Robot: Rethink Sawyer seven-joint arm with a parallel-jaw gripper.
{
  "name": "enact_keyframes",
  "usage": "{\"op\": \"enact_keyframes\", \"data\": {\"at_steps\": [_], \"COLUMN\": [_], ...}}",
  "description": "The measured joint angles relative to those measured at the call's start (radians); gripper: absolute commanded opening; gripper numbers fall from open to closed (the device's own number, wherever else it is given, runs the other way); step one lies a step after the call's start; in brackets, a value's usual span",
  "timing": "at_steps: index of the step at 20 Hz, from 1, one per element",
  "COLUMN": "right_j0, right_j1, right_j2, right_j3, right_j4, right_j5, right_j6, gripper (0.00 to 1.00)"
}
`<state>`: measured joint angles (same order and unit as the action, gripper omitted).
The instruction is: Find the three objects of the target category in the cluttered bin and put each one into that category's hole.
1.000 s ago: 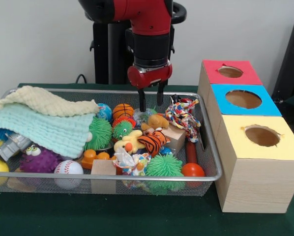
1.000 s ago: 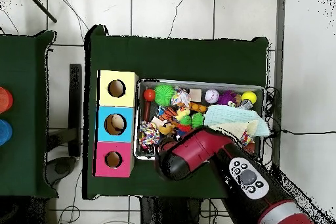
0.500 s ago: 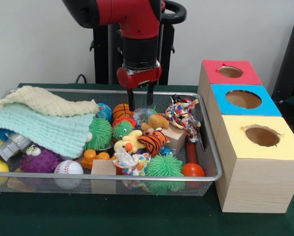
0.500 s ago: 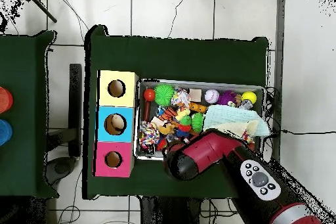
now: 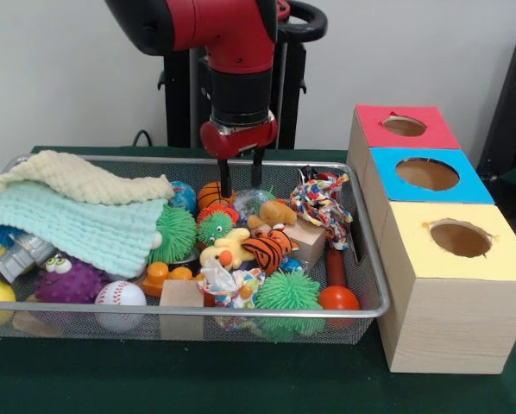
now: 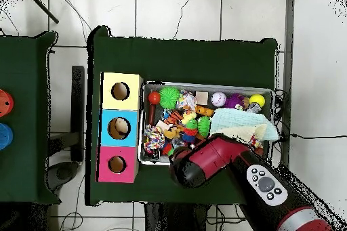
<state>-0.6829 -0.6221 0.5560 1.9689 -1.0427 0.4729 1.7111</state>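
Sorting looks unstarted: red two-fingered end effector hangs released and empty above the full wire-mesh bin.

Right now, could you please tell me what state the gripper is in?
Gripper: open, holding nothing, its two dark fingers hanging above the small orange basketball in the wire mesh bin.

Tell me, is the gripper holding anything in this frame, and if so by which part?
Nothing is held. The gripper is open, its fingers empty, poised just above the small basketball at the back of the bin.
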Motion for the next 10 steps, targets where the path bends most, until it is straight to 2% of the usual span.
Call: {"op": "enact_keyframes", "data": {"at_steps": [4,10], "right_j0": [0.002,0.005], "right_j1": [0.033,0.043], "right_j2": [0.003,0.017], "right_j3": [0.0,0.0], "right_j4": [-0.034,-0.055], "right_j5": [0.0,0.0], "right_j6": [-0.001,-0.001], "gripper": [1.0,1.0]}}
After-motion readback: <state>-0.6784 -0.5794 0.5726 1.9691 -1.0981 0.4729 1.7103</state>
